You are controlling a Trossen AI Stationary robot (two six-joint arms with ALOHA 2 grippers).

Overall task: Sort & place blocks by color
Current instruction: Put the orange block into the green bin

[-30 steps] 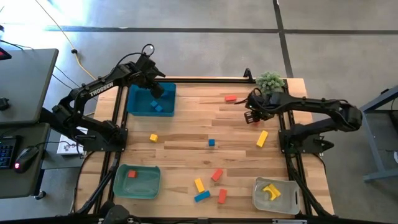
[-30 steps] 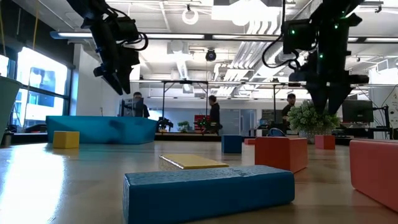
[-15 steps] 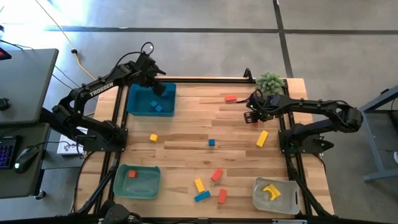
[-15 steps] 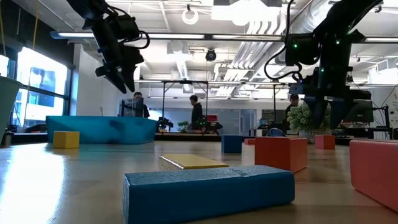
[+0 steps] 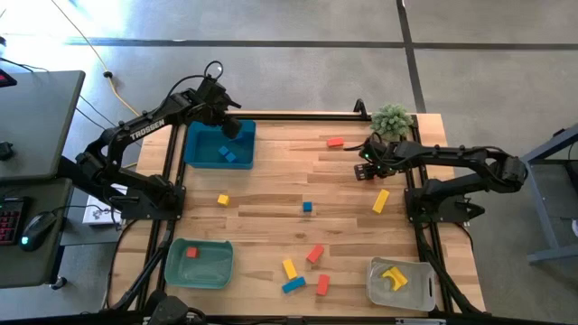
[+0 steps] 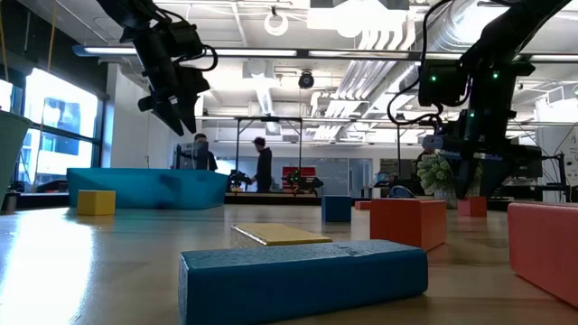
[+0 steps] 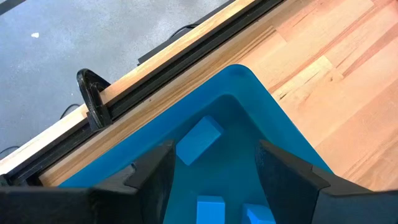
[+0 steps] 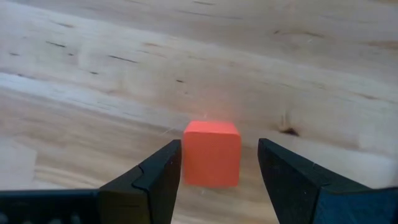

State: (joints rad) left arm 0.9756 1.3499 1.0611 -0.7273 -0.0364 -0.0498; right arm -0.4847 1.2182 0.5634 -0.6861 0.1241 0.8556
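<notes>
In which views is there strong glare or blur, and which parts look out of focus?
High view: bright glare on the floor at top left, the wooden table evenly lit. Low view: window glare at left; the nearest blue block is soft, and the room behind is backlit. Right wrist view: the red-orange cube is fairly sharp between the right pincer's blurred fingers.

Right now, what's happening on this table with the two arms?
The robot is sorting blocks by colour. The right end effector hangs open over a red cube near the table's far right, with the cube between its fingers but not gripped. The left end effector is open above the blue bin, which holds blue blocks. More blocks lie loose on the table.
</notes>
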